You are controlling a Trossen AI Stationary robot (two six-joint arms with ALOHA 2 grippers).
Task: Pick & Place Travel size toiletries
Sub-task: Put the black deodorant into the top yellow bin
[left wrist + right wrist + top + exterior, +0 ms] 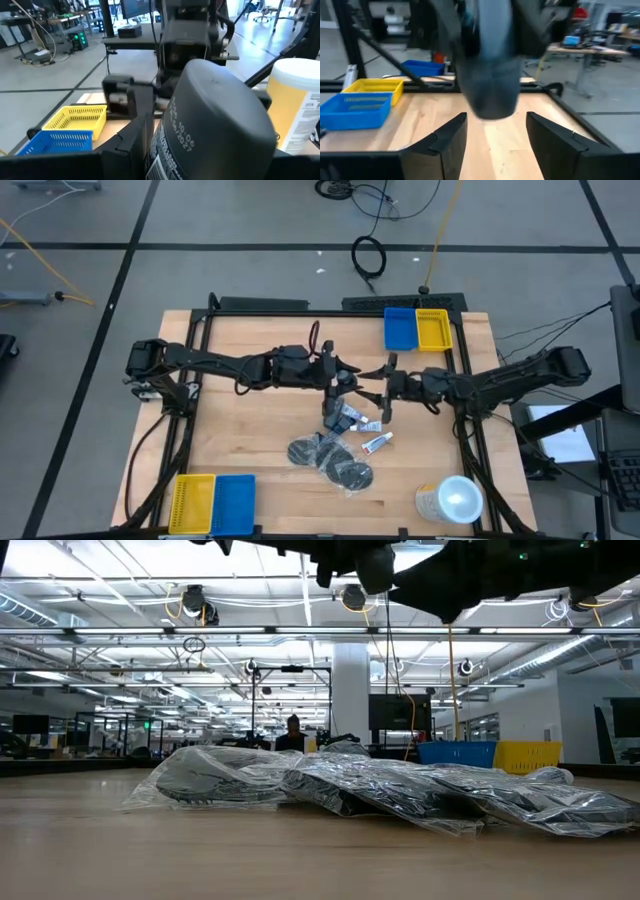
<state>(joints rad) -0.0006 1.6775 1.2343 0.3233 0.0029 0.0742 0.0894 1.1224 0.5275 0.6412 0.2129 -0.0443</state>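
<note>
- A small dark grey bottle (pixel 215 125) is held in the air above the middle of the desk (pixel 250 370), between the two arms; its round end faces up, its long axis running roughly upright.
- Printed on its side are white digits reading about "10.06" and "2027", above a barcode and fine print too small to read.
- The left gripper (pixel 343 380) has its fingers closed on the bottle's sides.
- The right gripper (pixel 492 130) faces it close by — fingers part open, holding nothing.
- Below lie the other toiletries: another grey bottle (pixel 338 418), three white tubes and dark discs in clear wrap (pixel 330 458).
- A blue bin (pixel 400 329) and a yellow bin (pixel 433 329) sit at the far edge, another pair (pixel 213 502) at the near left; all look empty.
- A white-lidded cup (pixel 452 500) stands at the near right corner.
</note>
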